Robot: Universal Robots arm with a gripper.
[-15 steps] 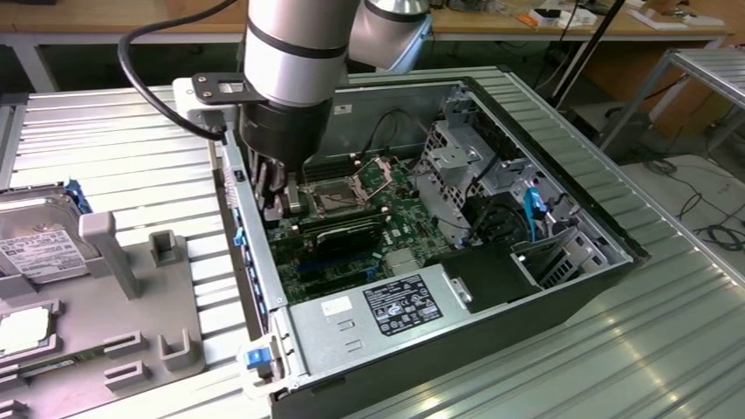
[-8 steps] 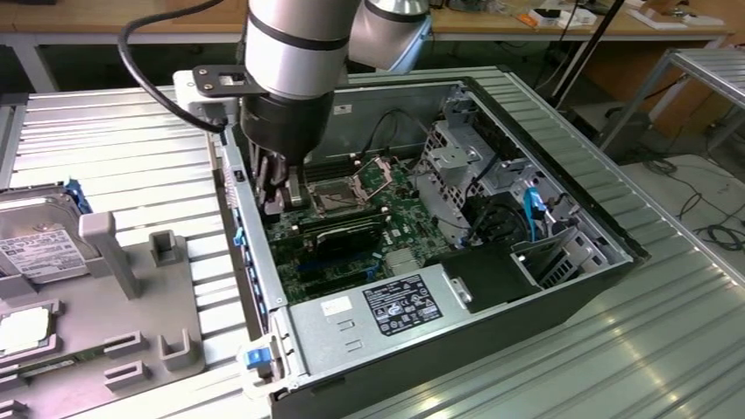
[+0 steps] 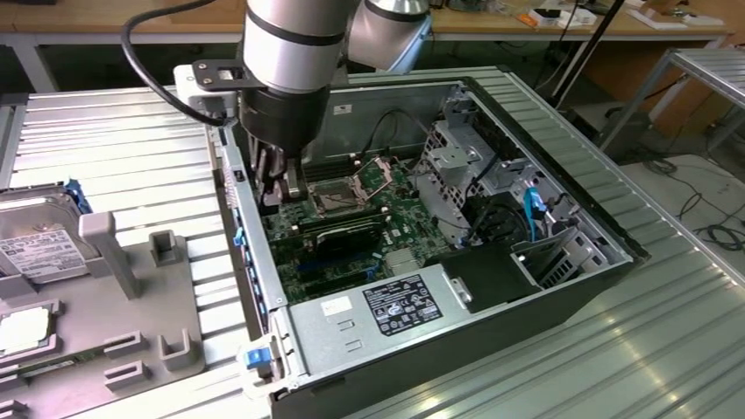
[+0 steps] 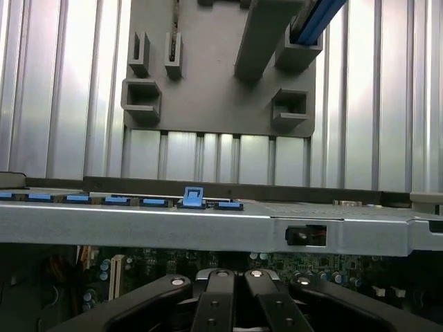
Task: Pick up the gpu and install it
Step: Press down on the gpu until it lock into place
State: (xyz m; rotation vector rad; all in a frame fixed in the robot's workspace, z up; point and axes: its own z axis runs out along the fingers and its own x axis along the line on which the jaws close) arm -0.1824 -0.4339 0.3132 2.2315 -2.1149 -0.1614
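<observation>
My gripper (image 3: pixel 274 194) reaches down into the open computer case (image 3: pixel 559 175), close to the case wall on the exterior view's left and beside the processor socket on the green motherboard (image 3: pixel 349 202). In the wrist view the gripper (image 4: pixel 235 312) has its dark fingers (image 4: pixel 214 304) pressed side by side, shut, just above the motherboard (image 4: pixel 311 266). The gpu is hidden. Nothing sits between the fingers.
A grey parts fixture (image 3: pixel 128 336) lies on the ribbed metal table at the exterior view's left, with a silver hard drive (image 3: pixel 35 249) on it. The case holds a power supply (image 3: pixel 372 305), drive cage and cables. Blue latches (image 4: pixel 194 197) line the case edge.
</observation>
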